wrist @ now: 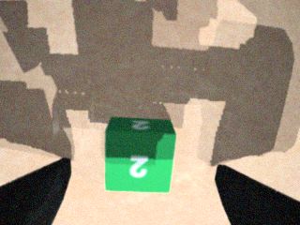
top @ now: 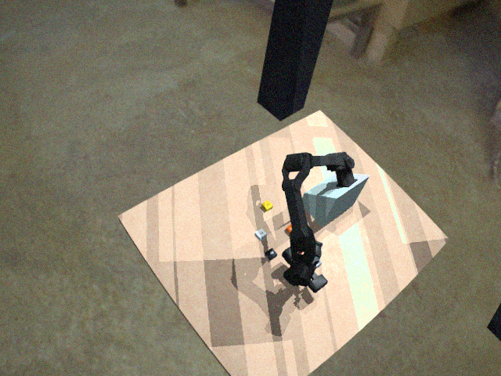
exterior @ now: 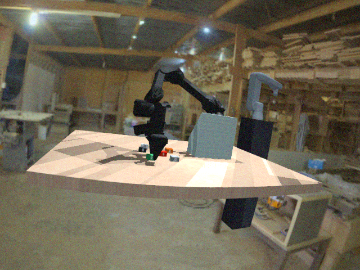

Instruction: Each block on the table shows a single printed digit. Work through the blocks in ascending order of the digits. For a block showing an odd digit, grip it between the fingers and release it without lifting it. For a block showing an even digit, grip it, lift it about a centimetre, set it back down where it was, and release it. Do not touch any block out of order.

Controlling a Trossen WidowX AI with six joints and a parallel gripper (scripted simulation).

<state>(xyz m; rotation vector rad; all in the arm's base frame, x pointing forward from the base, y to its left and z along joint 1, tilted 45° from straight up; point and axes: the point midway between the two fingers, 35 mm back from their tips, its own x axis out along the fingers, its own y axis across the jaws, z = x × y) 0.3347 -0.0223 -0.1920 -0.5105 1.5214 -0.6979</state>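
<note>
Your black two-fingered end effector (exterior: 157, 155) (wrist: 144, 170) points down over the wooden worktop (top: 226, 186) (exterior: 122, 174), its fingers spread wide and gripping nothing. In the wrist view you see the green cube-shaped block (exterior: 149, 157) (wrist: 140, 157) between the two fingertips, with bare worktop visible on either side of it, so neither finger touches it there. It carries a white digit 2 on its top and on one side, both upside down from your wrist camera. The block sits upright on the worktop, and part of it lies in shade.

From the exterior you can make out a small red block (exterior: 163, 153) near the green one, an orange block (exterior: 169, 150) (top: 288, 229) just behind the red, and a blue-grey block (exterior: 174, 158) off toward the big pale blue-green box-like stand (top: 341, 202) (exterior: 216, 136) under the arm's base. A small black block (top: 270, 254) (exterior: 142, 149) and a light grey block (top: 260, 234) (exterior: 143, 145) lie near each other, and a yellow block (top: 267, 205) lies farther off in the top view. You cannot read the digits on these from here. The black jointed arm (top: 297, 210) (exterior: 157, 87) hides the green block from the top camera.
</note>
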